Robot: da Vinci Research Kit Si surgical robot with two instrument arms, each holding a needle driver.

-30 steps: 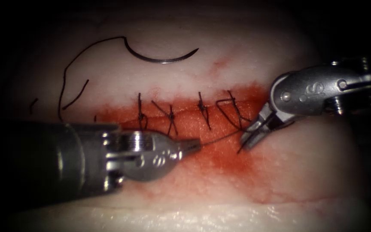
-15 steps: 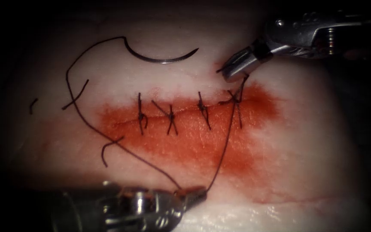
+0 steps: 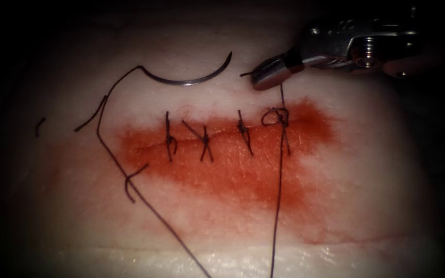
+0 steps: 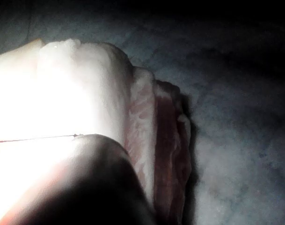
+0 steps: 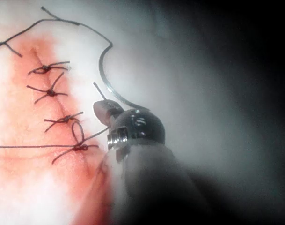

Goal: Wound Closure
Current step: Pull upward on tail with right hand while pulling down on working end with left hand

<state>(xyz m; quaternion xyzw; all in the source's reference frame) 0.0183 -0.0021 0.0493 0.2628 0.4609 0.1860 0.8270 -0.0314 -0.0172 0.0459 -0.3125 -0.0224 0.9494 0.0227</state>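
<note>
The right tool (image 3: 263, 77) sits just above the cut's (image 3: 222, 135) right end, its jaws closed on a short end of thread (image 3: 277, 206) that runs down to a small loop at the rightmost stitch (image 3: 276, 117). From that stitch a long strand runs straight down, away from the cut. The needle (image 3: 189, 78) lies free on the tissue (image 3: 366, 170) above the cut, held by neither tool, not in the tissue. Its thread trails left, then down past the cut's left end. Four tied stitches (image 3: 204, 139) cross the cut in red fluid (image 3: 243, 175). The left tool's (image 4: 76, 187) shaft shows in its wrist view; whether its jaws are open I cannot tell.

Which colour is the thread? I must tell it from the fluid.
Dark, near black thread, clearest in the endoscope view.
</note>
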